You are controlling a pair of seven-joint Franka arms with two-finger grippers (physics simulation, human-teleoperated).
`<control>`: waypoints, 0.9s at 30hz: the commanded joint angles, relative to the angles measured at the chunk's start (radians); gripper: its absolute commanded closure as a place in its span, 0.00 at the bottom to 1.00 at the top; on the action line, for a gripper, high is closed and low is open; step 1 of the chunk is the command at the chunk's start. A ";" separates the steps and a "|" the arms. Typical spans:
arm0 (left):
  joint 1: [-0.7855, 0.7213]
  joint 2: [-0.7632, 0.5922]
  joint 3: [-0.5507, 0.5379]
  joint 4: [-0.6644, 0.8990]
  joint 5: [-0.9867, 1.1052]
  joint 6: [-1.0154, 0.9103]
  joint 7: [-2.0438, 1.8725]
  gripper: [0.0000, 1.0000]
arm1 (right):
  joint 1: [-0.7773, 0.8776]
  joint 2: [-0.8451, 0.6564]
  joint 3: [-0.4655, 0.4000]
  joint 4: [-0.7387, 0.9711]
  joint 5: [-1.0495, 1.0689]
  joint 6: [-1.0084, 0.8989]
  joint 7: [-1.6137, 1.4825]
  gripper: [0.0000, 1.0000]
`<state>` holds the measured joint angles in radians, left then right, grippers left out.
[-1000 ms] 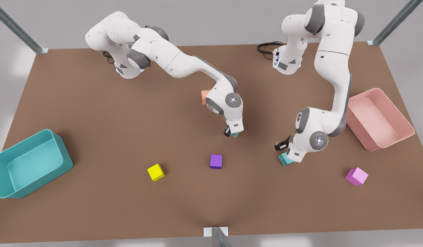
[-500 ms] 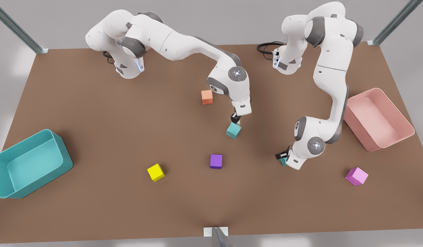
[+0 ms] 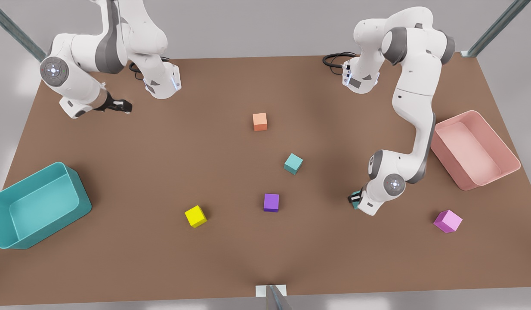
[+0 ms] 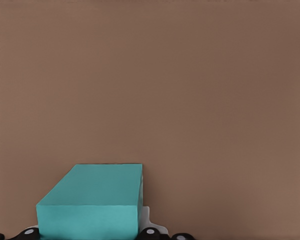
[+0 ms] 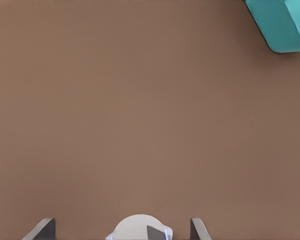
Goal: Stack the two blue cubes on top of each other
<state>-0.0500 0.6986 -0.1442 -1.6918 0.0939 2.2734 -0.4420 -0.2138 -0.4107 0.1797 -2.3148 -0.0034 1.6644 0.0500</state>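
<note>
A simulated tabletop with two white Franka arms: the left gripper, on the arm at the front view's right, is lowered to the brown table and pinching one teal cube, which sits between its fingers and is largely hidden by the wrist in the front view. In the left wrist view that cube lies close under the camera, resting on the table with dark finger pads at its sides.

The second teal cube stands alone on the table, well apart from the left gripper, toward the table's middle and a little farther back. A purple cube lies slightly left of the lone teal one and nearer the front edge; a pink cube sits on the gripper's other side, and a pink bin is behind that.

The right gripper, on the arm at the front view's left, hangs above the table's back corner with its fingers spread, holding nothing. The right wrist view shows two fingertips wide apart over bare table, with a corner of the teal bin beyond. An orange cube and a yellow cube lie well apart from both grippers. No writing or labels can be read anywhere.
</note>
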 commanded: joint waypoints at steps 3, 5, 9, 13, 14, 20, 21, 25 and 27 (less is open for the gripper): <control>-0.016 -0.031 -0.008 0.050 -0.003 -0.110 0.006 0.33 | -0.009 0.006 0.007 0.000 0.002 0.229 -0.050 0.00; -0.062 -0.050 -0.018 0.077 -0.006 -0.132 -0.060 0.32 | -0.012 0.006 0.006 0.015 0.002 0.219 -0.048 0.00; -0.217 -0.146 -0.132 0.064 -0.006 -0.227 -0.331 0.32 | -0.025 0.006 0.006 0.017 0.002 0.222 -0.048 0.00; -0.226 -0.252 -0.225 -0.077 -0.005 -0.190 -0.428 0.32 | -0.022 0.013 0.007 0.021 0.003 0.221 -0.050 0.00; -0.257 -0.252 -0.227 -0.080 -0.005 -0.186 -0.460 0.32 | -0.022 0.013 0.007 0.021 0.002 0.221 -0.050 0.00; -0.298 -0.254 -0.227 -0.112 0.009 -0.163 -0.501 0.32 | -0.022 0.013 0.007 0.025 0.002 0.221 -0.050 0.00; -0.298 -0.255 -0.227 -0.132 0.012 -0.147 -0.501 0.32 | -0.022 0.013 0.007 0.025 0.002 0.221 -0.050 0.00; -0.300 -0.242 -0.227 -0.160 0.012 -0.083 -0.501 0.32 | -0.022 0.013 0.007 0.025 0.002 0.221 -0.050 0.00; -0.298 -0.238 -0.227 -0.175 0.013 -0.046 -0.501 0.32 | -0.022 0.013 0.007 0.025 0.002 0.222 -0.050 0.00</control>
<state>-0.3478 0.4594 -0.3711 -1.8632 0.1074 2.1681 -0.7747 -0.2362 -0.3959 0.1873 -2.2907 -0.0021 1.8837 0.0125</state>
